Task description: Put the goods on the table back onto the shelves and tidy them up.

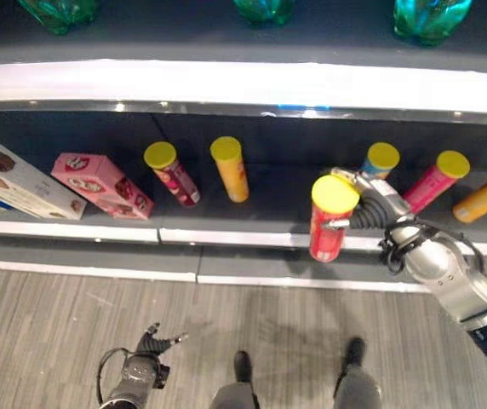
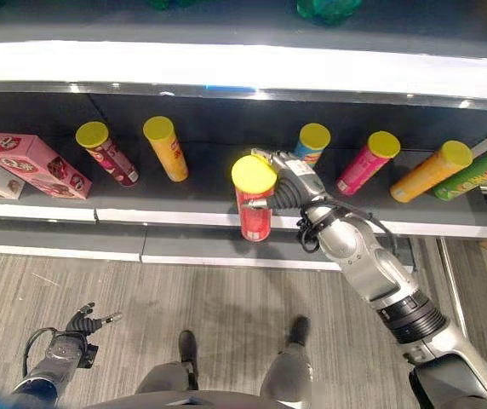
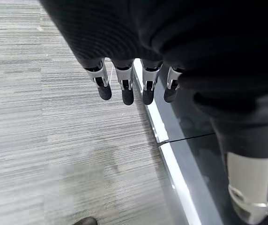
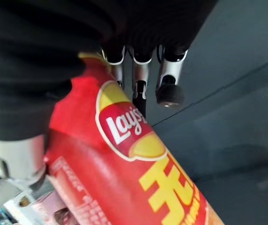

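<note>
The right hand [image 2: 290, 183] grips a red chip can [image 2: 254, 209] (yellow lid) at the shelf's [image 2: 184, 217] front edge. The left hand [image 2: 77, 328] hangs low, fingers relaxed.

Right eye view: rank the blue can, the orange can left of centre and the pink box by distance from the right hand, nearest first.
1. Blue can: on the shelf just behind the right hand, which grips the red can.
2. Orange can: on the shelf, to the hand's left.
3. Pink box: far left on the shelf.
</note>
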`<state>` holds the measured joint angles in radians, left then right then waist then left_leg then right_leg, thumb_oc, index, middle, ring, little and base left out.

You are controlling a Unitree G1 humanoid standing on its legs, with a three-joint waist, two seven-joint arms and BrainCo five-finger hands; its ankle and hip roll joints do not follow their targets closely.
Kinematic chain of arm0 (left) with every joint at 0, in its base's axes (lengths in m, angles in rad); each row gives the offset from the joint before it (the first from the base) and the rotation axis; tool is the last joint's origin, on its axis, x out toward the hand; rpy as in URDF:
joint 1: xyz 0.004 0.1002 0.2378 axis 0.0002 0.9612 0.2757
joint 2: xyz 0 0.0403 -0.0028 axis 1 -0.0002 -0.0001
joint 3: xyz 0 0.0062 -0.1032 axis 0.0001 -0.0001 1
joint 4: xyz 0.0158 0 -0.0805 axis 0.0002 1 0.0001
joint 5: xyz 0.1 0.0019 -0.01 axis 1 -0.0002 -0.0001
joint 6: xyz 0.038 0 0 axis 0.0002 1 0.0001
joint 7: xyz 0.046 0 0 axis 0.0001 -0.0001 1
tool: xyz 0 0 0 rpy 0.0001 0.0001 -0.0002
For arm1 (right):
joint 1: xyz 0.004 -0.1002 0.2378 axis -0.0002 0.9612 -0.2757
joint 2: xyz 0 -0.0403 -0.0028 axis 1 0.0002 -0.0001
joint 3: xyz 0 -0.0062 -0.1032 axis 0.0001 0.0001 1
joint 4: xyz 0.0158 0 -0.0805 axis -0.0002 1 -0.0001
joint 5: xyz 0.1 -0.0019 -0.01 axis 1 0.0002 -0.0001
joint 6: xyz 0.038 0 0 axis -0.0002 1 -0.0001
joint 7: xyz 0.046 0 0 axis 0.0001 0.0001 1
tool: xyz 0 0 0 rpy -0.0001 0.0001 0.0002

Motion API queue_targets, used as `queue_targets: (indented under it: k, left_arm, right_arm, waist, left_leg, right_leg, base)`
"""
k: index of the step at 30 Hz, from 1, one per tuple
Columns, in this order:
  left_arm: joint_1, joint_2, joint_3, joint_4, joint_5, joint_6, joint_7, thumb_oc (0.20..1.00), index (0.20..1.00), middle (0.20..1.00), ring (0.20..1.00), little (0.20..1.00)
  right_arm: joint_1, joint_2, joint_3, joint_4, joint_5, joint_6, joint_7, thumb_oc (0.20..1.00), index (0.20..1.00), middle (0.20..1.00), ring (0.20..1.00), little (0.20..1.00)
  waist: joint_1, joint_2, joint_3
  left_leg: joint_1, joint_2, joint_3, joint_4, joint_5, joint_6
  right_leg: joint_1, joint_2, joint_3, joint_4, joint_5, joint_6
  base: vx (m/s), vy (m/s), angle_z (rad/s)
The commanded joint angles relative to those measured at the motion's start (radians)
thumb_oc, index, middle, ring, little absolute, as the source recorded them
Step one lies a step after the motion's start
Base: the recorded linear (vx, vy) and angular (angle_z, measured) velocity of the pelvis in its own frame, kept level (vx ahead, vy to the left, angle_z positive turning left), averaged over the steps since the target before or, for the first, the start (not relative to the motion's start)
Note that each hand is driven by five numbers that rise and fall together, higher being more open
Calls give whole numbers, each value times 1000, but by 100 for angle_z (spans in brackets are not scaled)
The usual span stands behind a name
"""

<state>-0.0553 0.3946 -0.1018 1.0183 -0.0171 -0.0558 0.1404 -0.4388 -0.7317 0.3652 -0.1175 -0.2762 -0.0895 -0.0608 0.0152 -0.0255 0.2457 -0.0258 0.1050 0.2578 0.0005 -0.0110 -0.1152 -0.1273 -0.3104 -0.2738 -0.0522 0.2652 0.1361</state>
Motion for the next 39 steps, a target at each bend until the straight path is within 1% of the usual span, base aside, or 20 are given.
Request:
queue_targets:
  k: [1,2,3,4,6,11,15,20,21,22,24,25,27,28,29,31,32,33,35,39]
  left_arm:
    - [10,-13,-39,25,2,-16,4,1000,1000,1000,1000,1000]
    - [9,-17,-40,23,-4,-13,6,1000,1000,1000,1000,1000]
    - [12,-22,-38,23,-8,-13,6,1000,1000,1000,1000,1000]
    - [15,-39,-42,29,-19,-13,8,1000,1000,1000,1000,1000]
    - [20,-50,-53,24,-21,-10,6,1000,1000,1000,1000,1000]
    - [26,-67,-73,6,-20,-12,3,1000,1000,1000,1000,1000]
    - [22,-70,-95,4,-14,-14,14,1000,1000,1000,1000,1000]
    - [22,-68,-108,-9,-14,-14,26,1000,1000,1000,1000,1000]
    - [18,-67,-119,-23,-21,-18,33,1000,1000,1000,1000,1000]
    - [18,-67,-118,-23,-21,-18,33,1000,1000,1000,1000,1000]
    - [15,-67,-130,-36,-29,-22,39,1000,1000,1000,1000,1000]
    - [10,-65,-142,-46,-33,-27,48,1000,1000,1000,1000,1000]
    - [6,-63,-158,-55,-40,-37,56,1000,1000,1000,1000,1000]
    - [4,-60,-167,-65,-44,-42,59,1000,1000,1000,1000,1000]
    - [3,-60,-167,-65,-44,-41,59,1000,1000,1000,1000,1000]
    - [-7,-53,-193,-87,-56,-57,59,1000,1000,1000,1000,1000]
    - [-8,-54,-192,-87,-56,-57,59,1000,1000,1000,1000,1000]
    - [-12,-50,-207,-96,-64,-66,61,1000,1000,1000,1000,1000]
    - [-20,-48,-219,-101,-65,-73,65,1000,1000,1000,1000,1000]
    - [-30,-47,-231,-99,-60,-78,68,1000,1000,1000,1000,1000]
  right_arm:
    - [-86,-42,-41,-35,-8,-21,-87,200,200,200,200,200]
    - [-99,-37,-38,-30,-13,-14,-92,200,200,200,200,200]
    - [-112,-29,-34,-27,-18,-11,-94,200,200,200,200,200]
    - [-141,-20,-20,-12,-27,-6,-102,200,200,200,200,200]
    - [-157,-17,-8,-2,-34,-2,-107,200,200,200,200,200]
    - [-186,4,18,17,-60,4,-117,200,200,200,200,200]
    - [-215,47,34,25,-87,9,-142,200,200,200,200,200]
    - [-238,81,40,53,-125,22,-180,200,200,200,200,200]
    - [-257,95,40,84,-147,32,-215,200,200,200,200,200]
    - [-257,95,40,85,-147,32,-216,200,200,200,200,200]
    - [-275,112,35,123,-170,45,-255,200,200,200,200,200]
    - [-308,125,34,174,-187,57,-297,200,200,200,200,200]
    - [-358,135,39,237,-198,66,-342,200,200,200,200,200]
    - [-386,135,40,267,-209,75,-358,200,200,200,200,200]
    - [-390,136,42,271,-209,73,-361,200,200,200,200,200]
    - [-476,129,53,392,-226,94,-427,200,200,200,200,200]
    - [-479,129,55,394,-225,93,-429,200,200,200,200,200]
    - [-516,123,53,461,-233,107,-462,200,200,200,200,200]
    - [-550,123,53,518,-235,115,-495,200,200,200,200,200]
    - [-574,122,48,562,-246,122,-534,200,200,200,200,200]
  waist:
    - [-3,32,-13]
    - [3,32,-13]
    - [9,30,-16]
    - [22,31,-19]
    - [28,34,-19]
    - [35,41,-13]
    - [47,49,4]
    - [55,60,16]
    - [63,71,28]
    - [62,71,29]
    - [69,84,38]
    - [77,97,49]
    - [89,112,59]
    - [96,120,64]
    - [96,120,65]
    - [115,144,79]
    - [114,144,79]
    - [126,157,84]
    - [133,167,87]
    - [143,183,88]
  left_leg:
    - [-15,22,11,-88,16,0]
    - [-19,18,2,-88,16,-3]
    - [-23,18,0,-88,18,-7]
    - [-40,27,-1,-88,30,-20]
    - [-54,34,-7,-88,39,-26]
    - [-68,41,-20,-88,52,-31]
    - [-84,36,-29,-88,58,-31]
    - [-94,29,-36,-88,60,-29]
    - [-103,25,-40,-88,63,-27]
    - [-103,25,-40,-88,63,-27]
    - [-111,20,-44,-88,65,-26]
    - [-123,13,-48,-88,70,-25]
    - [-138,10,-53,-88,75,-25]
    - [-145,7,-57,-88,78,-25]
    - [-146,7,-57,-88,78,-25]
    - [-163,4,-67,-88,84,-28]
    - [-167,2,-68,-88,88,-27]
    - [-175,1,-75,-88,88,-30]
    - [-189,-2,-82,-88,92,-31]
    - [-209,-9,-96,-88,99,-33]
  right_leg:
    - [-50,42,57,52,-153,71]
    - [-41,46,63,24,-147,74]
    - [-36,46,54,7,-138,75]
    - [-27,47,29,-21,-130,78]
    - [-25,48,13,-28,-130,77]
    - [-13,46,-16,-31,-132,77]
    - [-14,38,-33,-28,-129,79]
    - [-21,28,-39,-24,-122,81]
    - [-27,21,-42,-22,-116,84]
    - [-27,20,-42,-22,-116,84]
    - [-36,13,-43,-20,-113,85]
    - [-44,5,-45,-19,-107,87]
    - [-55,-2,-50,-17,-103,89]
    - [-60,-6,-51,-16,-100,90]
    - [-61,-6,-51,-15,-100,90]
    - [-69,-13,-55,-11,-100,93]
    - [-72,-14,-56,-12,-96,92]
    - [-73,-17,-61,-11,-98,94]
    - [-77,-21,-68,-12,-97,95]
    - [-81,-29,-85,-14,-91,102]
  base:
    - [29,-45,42]
    - [30,-29,36]
    - [33,-108,14]
    - [24,-119,-18]
    - [17,-90,5]
    - [37,-40,25]
    - [14,-13,5]
    - [6,10,7]
    - [0,0,0]
    - [0,0,0]
    - [-13,29,6]
    - [-7,31,7]
    - [-17,22,4]
    - [-13,9,5]
    - [-8,15,9]
    - [-3,19,16]
    - [-8,5,14]
    - [-17,-4,8]
    - [-10,-7,6]
    - [0,5,14]
